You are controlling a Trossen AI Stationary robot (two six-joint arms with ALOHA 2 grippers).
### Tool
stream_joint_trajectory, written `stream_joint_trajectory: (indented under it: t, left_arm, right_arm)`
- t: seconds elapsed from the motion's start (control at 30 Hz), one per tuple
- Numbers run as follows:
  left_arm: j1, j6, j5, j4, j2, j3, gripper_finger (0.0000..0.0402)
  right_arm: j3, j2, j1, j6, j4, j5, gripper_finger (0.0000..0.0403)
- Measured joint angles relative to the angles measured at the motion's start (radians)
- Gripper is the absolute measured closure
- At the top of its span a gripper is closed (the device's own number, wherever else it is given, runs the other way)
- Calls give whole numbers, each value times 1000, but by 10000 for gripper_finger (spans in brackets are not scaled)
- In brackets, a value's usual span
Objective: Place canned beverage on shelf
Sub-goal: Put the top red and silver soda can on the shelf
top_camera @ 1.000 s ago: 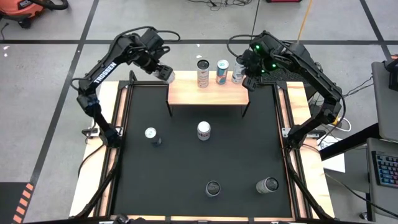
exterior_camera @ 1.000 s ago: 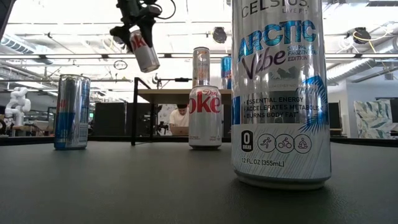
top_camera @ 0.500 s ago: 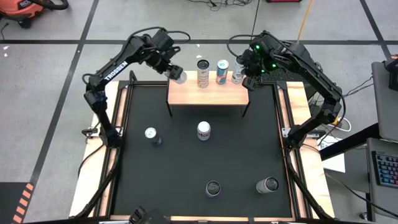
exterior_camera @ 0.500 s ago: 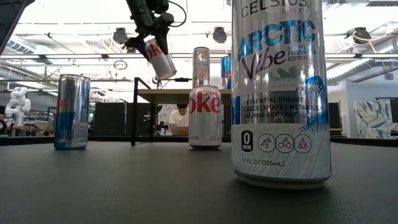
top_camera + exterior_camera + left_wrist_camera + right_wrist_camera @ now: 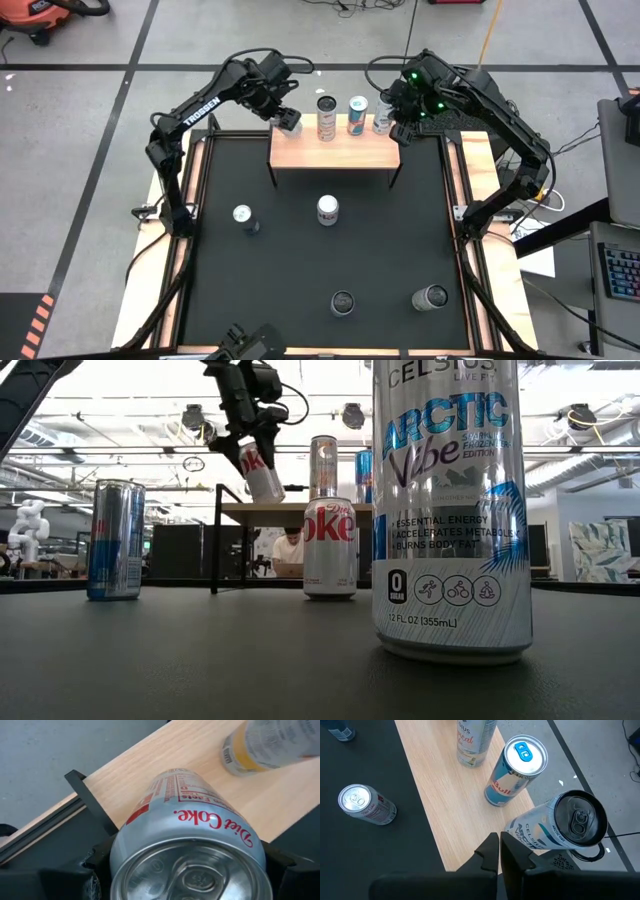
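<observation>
Left gripper (image 5: 286,118) pinches a silver Diet Coke can (image 5: 259,470), tilted, above the light wooden shelf's (image 5: 330,153) left end. Smooth, rigid aluminium likely slips, so mid-body hold suits. Right gripper (image 5: 499,851), pressed together, waits over the shelf's right end.

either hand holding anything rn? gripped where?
Left hand holds a Diet Coke can by its top end, tilted over the shelf. Right hand is shut on nothing.

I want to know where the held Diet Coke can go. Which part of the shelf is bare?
The shelf is bare along its left end and front edge, below the left gripper holding the Diet Coke can. The back right is crowded: three cans stand in a row, with the shut right gripper beside them.
</observation>
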Motion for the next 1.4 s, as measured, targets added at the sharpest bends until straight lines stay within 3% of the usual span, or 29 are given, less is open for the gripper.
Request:
stream_joint_trajectory:
  t: [0.27,1.17,1.4]
  left_arm:
    - [-4,20,-57,-8,7,0,103]
    - [-14,26,-38,-10,6,0,102]
    - [-13,25,-13,-6,6,0,87]
  right_arm:
    - [0,0,0,0,0,-2,403]
    - [0,0,0,26,1,-3,403]
    - [0,0,0,26,1,-3,403]
